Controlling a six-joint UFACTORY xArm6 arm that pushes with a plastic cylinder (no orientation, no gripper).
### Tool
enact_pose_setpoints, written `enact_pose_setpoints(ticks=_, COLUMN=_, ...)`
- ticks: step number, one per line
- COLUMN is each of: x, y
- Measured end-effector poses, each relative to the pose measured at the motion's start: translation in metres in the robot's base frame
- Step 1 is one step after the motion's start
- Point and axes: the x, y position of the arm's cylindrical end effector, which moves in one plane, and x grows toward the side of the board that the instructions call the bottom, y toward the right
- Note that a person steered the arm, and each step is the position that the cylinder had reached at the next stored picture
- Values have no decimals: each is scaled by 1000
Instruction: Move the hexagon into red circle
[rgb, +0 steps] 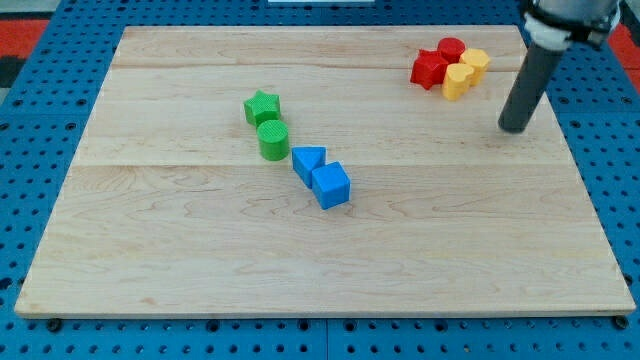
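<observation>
A yellow hexagon (475, 63) sits at the view's upper right, touching a red circle (451, 50) on its left. A red star (430, 69) and a yellow heart-like block (456, 82) lie just below them in the same tight cluster. My tip (514, 127) is moving low across the board to the right of and below this cluster, a short gap from the yellow blocks. The rod rises from it toward the view's top right corner.
A green star (262, 107) and a green cylinder (272, 139) sit left of centre. A blue triangle (308, 160) and a blue cube (331, 185) lie just below and right of them. The wooden board (180, 250) lies on a blue pegboard.
</observation>
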Motion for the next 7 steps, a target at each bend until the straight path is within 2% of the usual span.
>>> enact_pose_setpoints(ticks=1, x=-56, y=4)
enact_pose_setpoints(ticks=2, x=-65, y=2)
enact_pose_setpoints(ticks=3, x=-77, y=-31)
enact_pose_setpoints(ticks=5, x=-66, y=-106)
enact_pose_setpoints(ticks=6, x=-71, y=-112)
enact_pose_setpoints(ticks=7, x=-83, y=-75)
